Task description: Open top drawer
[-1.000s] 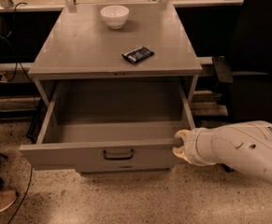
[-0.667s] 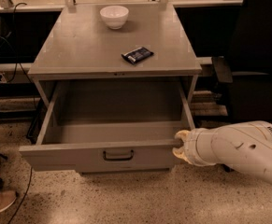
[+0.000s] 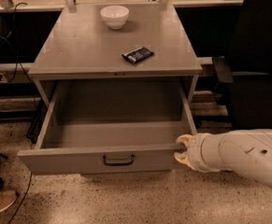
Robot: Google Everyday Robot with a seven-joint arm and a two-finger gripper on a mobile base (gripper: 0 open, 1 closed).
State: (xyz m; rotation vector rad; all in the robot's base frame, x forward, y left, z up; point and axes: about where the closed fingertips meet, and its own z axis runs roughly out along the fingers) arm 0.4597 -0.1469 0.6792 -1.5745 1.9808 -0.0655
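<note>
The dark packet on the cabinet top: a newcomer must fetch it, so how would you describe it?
Find the grey cabinet whose top drawer stands pulled out, with the robot's hand at the front panel's right end. On the cabinet's flat top, right of centre, lies a small packet. Unlike the round white bowl further back, it is flat, dark and rectangular.

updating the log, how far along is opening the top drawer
Done: the top drawer is pulled far out, its grey interior showing. In hand: the gripper sits at the front panel's right end. Left: likely only backing the gripper away.
</note>
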